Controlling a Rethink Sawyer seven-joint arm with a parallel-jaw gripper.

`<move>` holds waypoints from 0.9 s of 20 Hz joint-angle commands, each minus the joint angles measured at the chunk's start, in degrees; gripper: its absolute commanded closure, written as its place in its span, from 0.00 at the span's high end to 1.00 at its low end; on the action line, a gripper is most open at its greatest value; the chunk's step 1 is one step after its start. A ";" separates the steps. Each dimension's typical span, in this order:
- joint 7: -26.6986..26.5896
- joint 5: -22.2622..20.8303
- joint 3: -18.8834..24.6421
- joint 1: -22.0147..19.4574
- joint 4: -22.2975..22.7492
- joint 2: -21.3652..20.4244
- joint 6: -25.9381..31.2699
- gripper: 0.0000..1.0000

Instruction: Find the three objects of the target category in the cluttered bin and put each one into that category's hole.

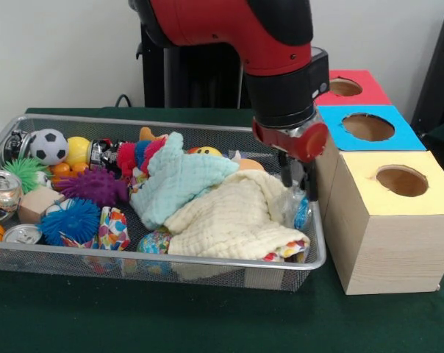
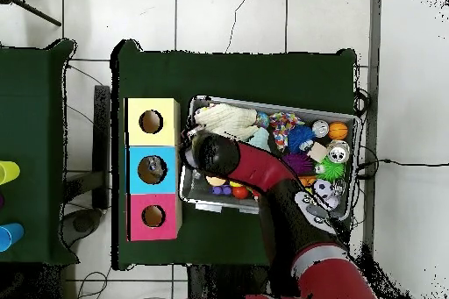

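The silver wire-mesh bin [image 1: 207,273] is full of toys and cloths; it also shows in the overhead view [image 2: 274,106]. My gripper [image 1: 299,179] hangs over the bin's right end, by the wooden boxes, with its fingers apart and nothing between them. Just below it, a piece of crinkled clear plastic with blue [image 1: 302,211] shows against the bin's right wall, half under a cream cloth [image 1: 233,220]; it looks like a crushed bottle. Another bottle shows in the blue box's hole. In the overhead view the arm [image 2: 230,160] covers the gripper.
Three wooden boxes with top holes stand right of the bin: yellow [image 1: 402,180], blue [image 1: 367,126], red [image 1: 345,87]. A teal cloth [image 1: 181,180], spiky balls [image 1: 97,185], silver cans [image 1: 3,193] and a soccer ball [image 1: 48,145] fill the bin.
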 commanded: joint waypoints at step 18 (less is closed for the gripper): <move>-1.59 -9.40 -2.26 7.20 -3.27 -3.20 13.11 1.00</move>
